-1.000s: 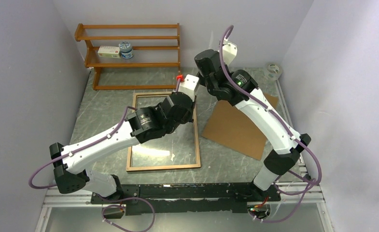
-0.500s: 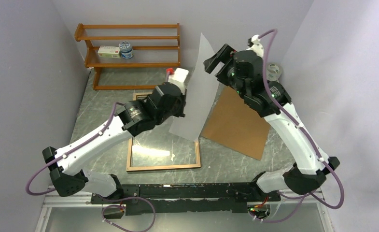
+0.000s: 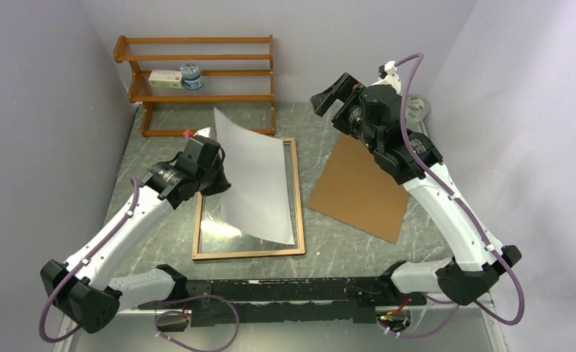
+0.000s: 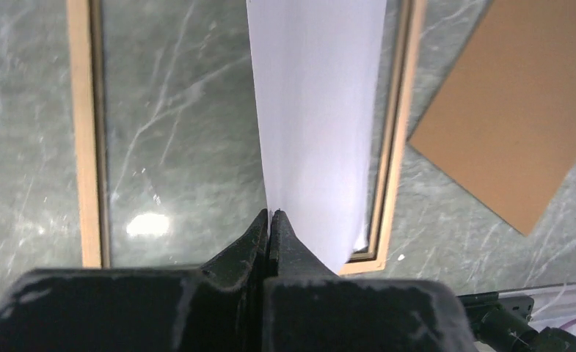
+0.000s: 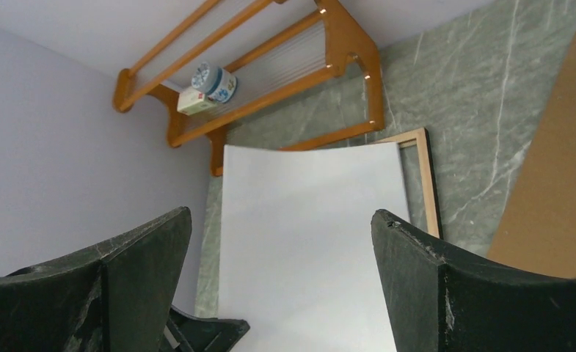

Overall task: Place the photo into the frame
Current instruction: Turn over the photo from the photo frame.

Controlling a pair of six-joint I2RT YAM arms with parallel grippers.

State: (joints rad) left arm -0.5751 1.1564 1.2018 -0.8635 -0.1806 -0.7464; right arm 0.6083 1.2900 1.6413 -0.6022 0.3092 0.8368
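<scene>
Partway: photo (image 3: 259,180) is hanging over the frame (image 3: 248,254), not yet lying in it

The left fingers (image 4: 259,235) are pinching the photo's left edge, holding it tilted, white back up, above the frame, which is lying on the desk (image 3: 343,249). The right fingers (image 5: 145,249) are standing wide apart and holding nothing, raised at the far right. Lowering and seating the sheet is what is remaining. Counting: one photo, one frame, one backing board (image 3: 358,191) right of the frame.

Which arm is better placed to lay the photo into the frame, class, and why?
Left. The left end effector is shut on the photo at its edge, holding it tilted above the frame. The right end effector is open, empty and raised away from it.
</scene>
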